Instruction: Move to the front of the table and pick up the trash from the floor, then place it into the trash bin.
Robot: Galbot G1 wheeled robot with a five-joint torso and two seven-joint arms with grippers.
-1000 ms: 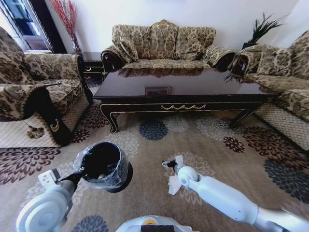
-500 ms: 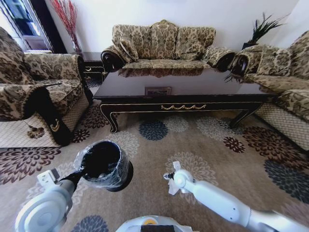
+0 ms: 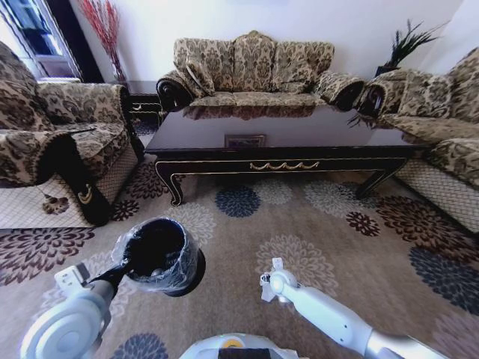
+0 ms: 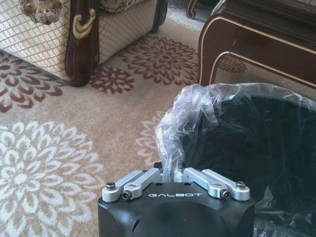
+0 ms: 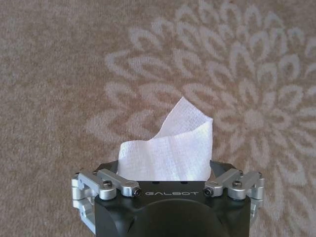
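My right gripper (image 5: 168,169) is open around the trash, a crumpled piece of white paper (image 5: 170,145) that sticks out between its fingers on the flowered carpet. In the head view the right gripper (image 3: 266,278) hangs low over the carpet, near my base and to the right of the trash bin (image 3: 159,254). My left gripper (image 4: 170,170) is shut on the bin's rim and its clear bag. The black bin (image 4: 256,148) is held up, tilted, at my front left. The dark table (image 3: 277,153) stands across the room ahead.
Patterned sofas stand on the left (image 3: 52,142), behind the table (image 3: 254,71) and on the right (image 3: 441,127). A small framed picture (image 3: 245,140) lies on the tabletop. Open carpet (image 3: 247,217) stretches between me and the table.
My right arm has drawn back toward my base and lower, coming down to the white paper. The left arm and the bin have barely moved.
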